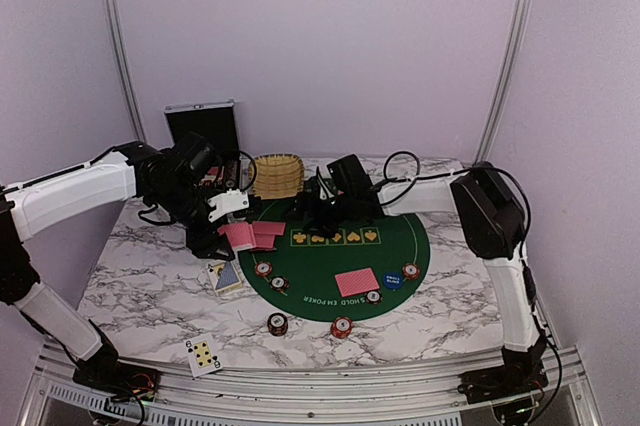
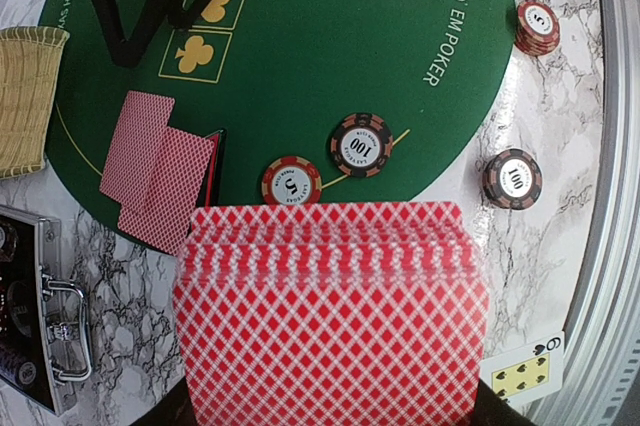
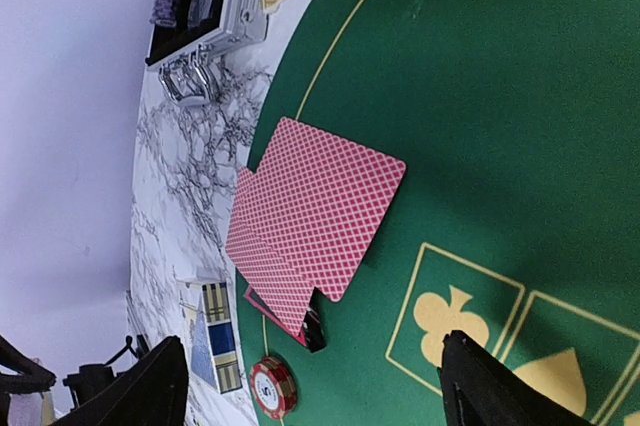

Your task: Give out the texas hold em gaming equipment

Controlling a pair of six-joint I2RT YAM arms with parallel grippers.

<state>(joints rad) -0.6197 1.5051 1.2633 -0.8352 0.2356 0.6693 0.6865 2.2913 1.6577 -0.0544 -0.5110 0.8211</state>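
Note:
My left gripper (image 1: 228, 208) is shut on a deck of red-backed cards (image 2: 330, 316) and holds it above the left edge of the green mat (image 1: 385, 246). Two face-down cards (image 2: 155, 171) lie overlapped on the mat below it, over a dark triangular marker (image 2: 213, 168). They also show in the right wrist view (image 3: 315, 211). My right gripper (image 1: 320, 211) is open and empty just above the mat beside these cards, its fingers (image 3: 490, 386) wide apart. Another face-down pair (image 1: 357, 282), a blue disc (image 1: 393, 279) and red-and-white chips (image 2: 291, 184) lie on the mat.
A wicker basket (image 1: 277, 174) and an open silver-edged case (image 1: 203, 126) stand at the back left. Two chip stacks (image 1: 277, 323) (image 1: 342, 327) sit on the marble in front of the mat. A printed card box lies at the left (image 1: 225, 276) and a face-up card near the front edge (image 1: 204, 354).

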